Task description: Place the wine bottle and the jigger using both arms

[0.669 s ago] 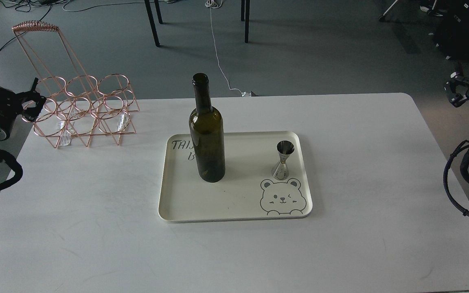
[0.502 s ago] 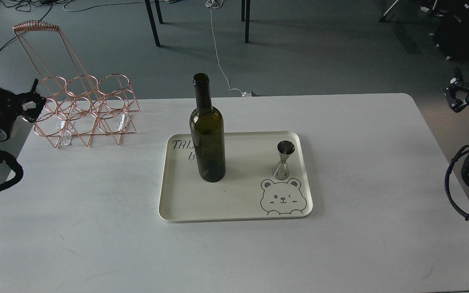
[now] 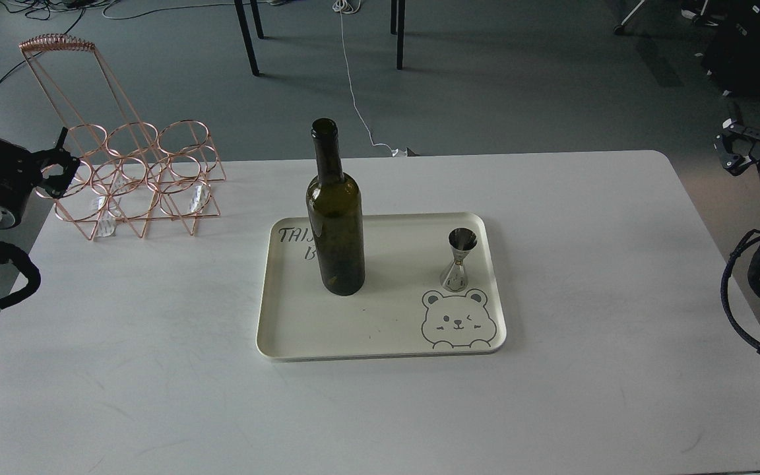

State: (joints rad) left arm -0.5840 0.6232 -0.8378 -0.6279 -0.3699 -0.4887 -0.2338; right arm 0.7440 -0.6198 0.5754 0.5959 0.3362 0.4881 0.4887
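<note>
Your left claw (image 3: 57, 173) sits at the table's left edge beside the wire rack (image 3: 136, 181), its fingers too dark to tell apart; the bottle (image 3: 335, 218) stands upright, neck up, on the tray (image 3: 353, 330) well to its right, then the upright jigger (image 3: 459, 258), then your right claw (image 3: 736, 146), equally unreadable

wine bottle (image 3: 335, 224) upright on tray (image 3: 380, 330) | jigger (image 3: 460, 258) upright beside bear print

White table (image 3: 584, 277) (tray (image 3: 287, 336), wire rack (image 3: 136, 191))
</note>
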